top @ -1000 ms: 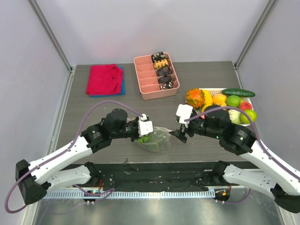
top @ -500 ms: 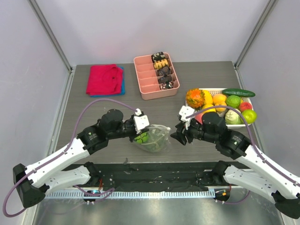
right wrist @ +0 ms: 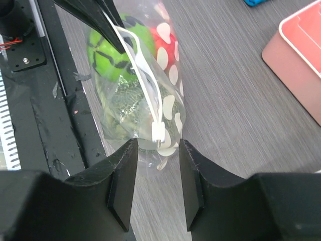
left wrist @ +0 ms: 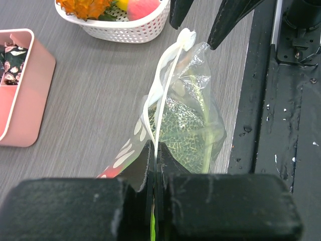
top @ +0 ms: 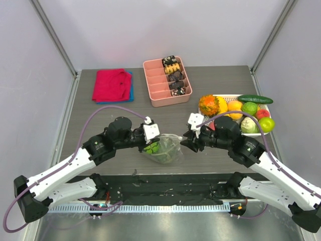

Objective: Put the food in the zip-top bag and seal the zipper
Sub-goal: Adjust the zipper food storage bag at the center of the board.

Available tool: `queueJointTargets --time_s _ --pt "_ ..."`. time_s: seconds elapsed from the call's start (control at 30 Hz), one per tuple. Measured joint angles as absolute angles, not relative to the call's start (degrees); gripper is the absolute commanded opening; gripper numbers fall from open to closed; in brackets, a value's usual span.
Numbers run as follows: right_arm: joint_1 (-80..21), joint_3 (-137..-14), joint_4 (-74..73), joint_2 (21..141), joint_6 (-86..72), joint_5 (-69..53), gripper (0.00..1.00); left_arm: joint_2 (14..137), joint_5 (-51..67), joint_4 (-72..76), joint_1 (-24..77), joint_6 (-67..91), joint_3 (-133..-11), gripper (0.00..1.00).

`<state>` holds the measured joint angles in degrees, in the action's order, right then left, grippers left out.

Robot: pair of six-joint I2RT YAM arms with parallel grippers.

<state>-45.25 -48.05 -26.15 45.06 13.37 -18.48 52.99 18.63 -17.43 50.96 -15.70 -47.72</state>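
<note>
The clear dotted zip-top bag (top: 165,149) stands on the table between my grippers. It holds the round bright green fruit (right wrist: 108,50), the red fruit (right wrist: 163,46) and a netted yellow-green fruit (right wrist: 120,108). My left gripper (top: 150,144) is shut on the left end of the zipper strip (left wrist: 161,95). The white slider knob (right wrist: 158,133) sits at the bag's right end and also shows in the left wrist view (left wrist: 186,38). My right gripper (right wrist: 156,150) is open, one finger on each side of the knob and just short of it, not touching.
A pink tray (top: 153,93) of dark and tan snacks stands at the back middle, with a red cloth (top: 111,84) on a blue one to its left. A white basket (top: 228,97) of other toy produce stands at the right. A black rail (top: 165,183) runs along the near edge.
My right gripper has moved left, up to the bag's slider end. My left gripper, still holding the bag, shifted a little up and left early on, then stayed still.
</note>
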Motion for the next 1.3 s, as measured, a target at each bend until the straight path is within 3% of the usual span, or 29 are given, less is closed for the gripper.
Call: queueJointTargets --time_s 0.17,0.53,0.7,0.77,0.83,0.87,0.97,1.13,1.3 --pt "-45.1 -49.8 -26.2 45.6 14.5 -20.9 0.53 53.0 18.7 -17.4 51.0 -16.4 -47.7 0.00" --pt "-45.1 -52.6 -26.2 52.6 16.9 -21.7 0.51 53.0 19.5 -17.5 51.0 -16.9 -47.7 0.00" --pt "-45.1 -52.6 -26.6 54.0 19.3 -21.3 0.16 53.0 19.5 -17.7 51.0 -16.9 -47.7 0.01" --pt "-45.1 -52.6 -26.6 54.0 20.0 -21.1 0.03 53.0 19.5 -17.7 51.0 -17.0 -47.7 0.10" --pt "-45.1 -52.6 -26.7 54.0 20.7 -20.9 0.01 53.0 19.5 -17.7 51.0 -17.1 -47.7 0.20" --pt "-45.1 -52.7 -26.9 54.0 20.9 -20.8 0.01 53.0 19.5 -17.7 51.0 -17.2 -47.7 0.35" --pt "-45.1 -53.4 -28.0 54.0 21.3 -20.9 0.01 53.1 19.5 -17.5 51.0 -17.0 -47.8 0.64" --pt "-45.1 -55.0 -29.2 54.0 21.7 -21.8 0.01 54.5 19.6 -16.0 51.0 -16.2 -48.6 0.75" --pt "-45.1 -55.8 -30.1 54.0 22.1 -22.6 0.01 58.8 20.9 -13.0 51.0 -14.0 -51.9 0.77"
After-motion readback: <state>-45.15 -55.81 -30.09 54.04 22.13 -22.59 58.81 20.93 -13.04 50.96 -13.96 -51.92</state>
